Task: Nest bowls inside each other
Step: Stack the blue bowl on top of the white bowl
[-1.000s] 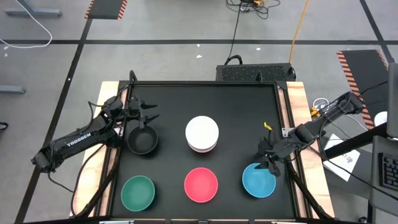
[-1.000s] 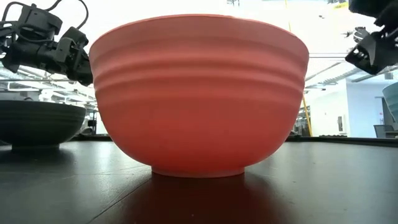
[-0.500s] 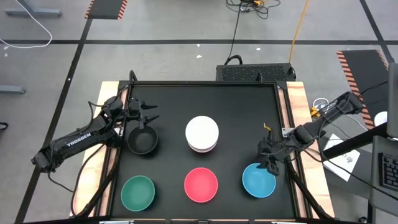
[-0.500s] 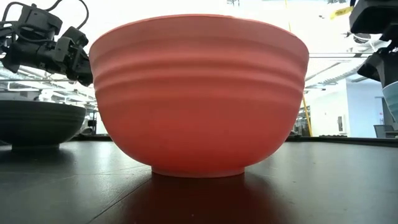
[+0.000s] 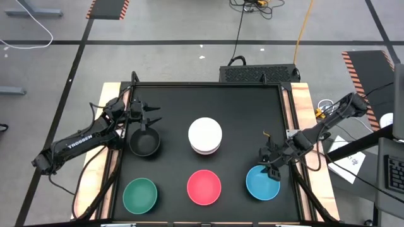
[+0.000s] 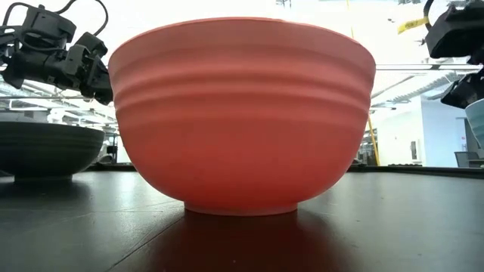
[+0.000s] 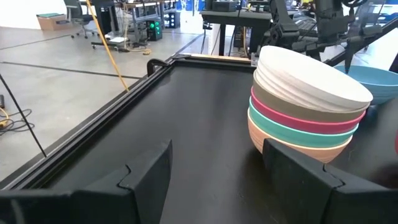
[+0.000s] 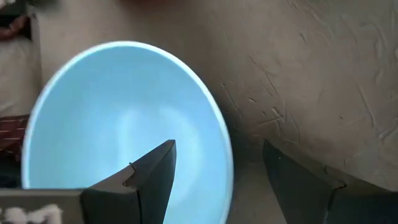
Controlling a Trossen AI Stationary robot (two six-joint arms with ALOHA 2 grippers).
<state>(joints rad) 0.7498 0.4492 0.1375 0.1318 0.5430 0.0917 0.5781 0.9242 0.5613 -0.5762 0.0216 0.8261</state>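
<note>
while the left gripper (image 5: 149,117) waits open by the black bowl (image 5: 144,143), the right gripper's (image 5: 271,165) jaws straddle the blue bowl's (image 5: 262,183) rim, open.

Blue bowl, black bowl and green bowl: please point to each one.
blue bowl (image 5: 262,183), high view, middle of its inside.
black bowl (image 5: 144,144), high view, its inside.
green bowl (image 5: 139,195), high view, its inside.

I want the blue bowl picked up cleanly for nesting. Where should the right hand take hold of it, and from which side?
Probably the rim, from above. The blue bowl sits upright and open, so its thin wall fits between the fingers, one inside and one outside. The right hand is open over the rim nearest the table's middle, so that edge suits.
</note>
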